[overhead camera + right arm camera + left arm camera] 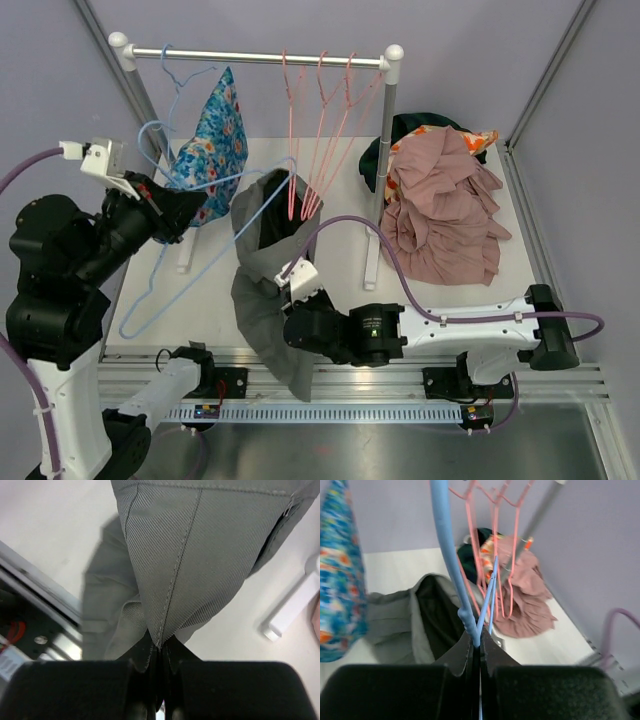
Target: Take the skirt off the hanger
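Observation:
The grey skirt (262,262) hangs over the table's front left, its dark-lined waist opening uppermost. My right gripper (287,292) is shut on a seamed fold of the skirt (195,555), the cloth pinched at the gripper's (160,647) tips. The blue wire hanger (160,280) lies tilted across the left side. My left gripper (195,212) is shut on its wire near the neck. In the left wrist view the blue hanger (445,545) rises out of the gripper's (479,642) closed tips, with the skirt (395,620) beyond. The hanger's far end reaches the waist; whether it sits inside is unclear.
A white clothes rail (260,57) spans the back, carrying a floral blue garment (215,130) and three pink hangers (320,130). A pile of pink clothes (440,205) lies at the right. The rail's white foot (292,615) stands close to the skirt.

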### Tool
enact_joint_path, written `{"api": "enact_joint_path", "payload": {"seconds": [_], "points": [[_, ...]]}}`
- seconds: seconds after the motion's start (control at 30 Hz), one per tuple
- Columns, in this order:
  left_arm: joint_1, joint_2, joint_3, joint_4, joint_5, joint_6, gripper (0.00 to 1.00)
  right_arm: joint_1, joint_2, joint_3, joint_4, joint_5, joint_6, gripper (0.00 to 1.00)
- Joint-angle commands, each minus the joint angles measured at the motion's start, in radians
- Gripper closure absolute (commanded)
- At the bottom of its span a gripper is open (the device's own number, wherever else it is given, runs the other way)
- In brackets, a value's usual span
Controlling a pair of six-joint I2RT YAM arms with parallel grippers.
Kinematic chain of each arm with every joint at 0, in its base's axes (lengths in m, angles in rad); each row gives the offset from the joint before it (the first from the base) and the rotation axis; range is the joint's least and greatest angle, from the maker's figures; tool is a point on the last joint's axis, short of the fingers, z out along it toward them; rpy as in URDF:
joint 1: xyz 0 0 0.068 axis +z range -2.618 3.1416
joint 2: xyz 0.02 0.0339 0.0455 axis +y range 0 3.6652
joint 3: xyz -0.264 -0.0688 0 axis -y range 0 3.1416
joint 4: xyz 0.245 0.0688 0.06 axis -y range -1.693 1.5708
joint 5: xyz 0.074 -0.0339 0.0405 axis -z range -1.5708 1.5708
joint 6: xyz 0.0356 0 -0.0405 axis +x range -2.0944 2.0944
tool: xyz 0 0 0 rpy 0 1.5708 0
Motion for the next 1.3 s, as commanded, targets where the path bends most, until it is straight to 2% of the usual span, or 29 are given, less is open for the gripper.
{"api": "enact_joint_path", "payload": {"seconds": [0.0, 0.2, 0.23, 0.27, 0.3, 0.33, 0.4, 0.43, 0.53, 0.57, 0.67, 0.7, 0.83, 0.9, 1.1, 1.27], "points": [[0.0, -0.022, -0.135, 0.101, 0.201, -0.083, 1.0, -0.047, -0.03, -0.107, 0.076, -0.091, 0.083, 1.0], [0.0, -0.044, -0.138, -0.037, -0.077, 0.012, 1.0, -0.028, -0.062, -0.078, -0.044, -0.096, 0.182, 1.0], [0.0, -0.044, -0.135, -0.044, -0.132, 0.018, 1.0, -0.024, -0.078, -0.085, -0.077, -0.07, 0.221, 1.0], [0.0, -0.046, -0.132, -0.051, -0.146, 0.026, 1.0, -0.024, -0.118, -0.084, -0.18, 0.008, 0.268, 1.0], [0.0, -0.052, -0.134, -0.051, -0.158, 0.029, 1.0, -0.022, -0.138, -0.076, -0.244, 0.056, 0.363, 1.0], [0.0, -0.056, -0.138, -0.037, -0.171, 0.03, 1.0, -0.024, -0.179, -0.041, -0.304, 0.141, 0.396, 1.0], [0.0, -0.062, -0.158, -0.018, -0.174, 0.027, 1.0, -0.024, -0.221, 0.005, -0.424, 0.219, 0.425, 1.0], [0.0, -0.061, -0.166, -0.011, -0.171, 0.026, 1.0, -0.025, -0.259, 0.06, -0.441, 0.28, 0.408, 1.0], [0.002, -0.05, -0.184, 0.017, -0.155, 0.017, 1.0, -0.068, -0.306, 0.167, -0.428, 0.328, 0.255, 1.0], [0.002, -0.043, -0.187, 0.023, -0.152, 0.015, 1.0, -0.099, -0.312, 0.185, -0.374, 0.316, 0.138, 1.0], [0.0, -0.033, -0.187, 0.026, -0.152, 0.024, 1.0, -0.272, -0.327, 0.228, -0.271, 0.205, -0.065, 1.0], [0.0, -0.036, -0.19, 0.028, -0.161, 0.029, 1.0, -0.372, -0.329, 0.241, -0.26, 0.17, -0.096, 1.0], [0.002, -0.038, -0.19, 0.026, -0.19, 0.061, 1.0, -0.554, -0.315, 0.345, -0.17, 0.05, -0.249, 1.0], [0.0, -0.038, -0.204, 0.029, -0.204, 0.064, 1.0, -0.62, -0.266, 0.411, -0.145, -0.011, -0.329, 1.0], [0.0, -0.023, -0.215, 0.046, -0.226, 0.064, 1.0, -0.795, -0.065, 0.75, -0.116, -0.106, -0.481, 1.0], [0.0, -0.039, -0.227, 0.048, -0.229, 0.07, 1.0, -0.954, 0.102, 1.042, -0.131, -0.21, -0.524, 1.0]]}}
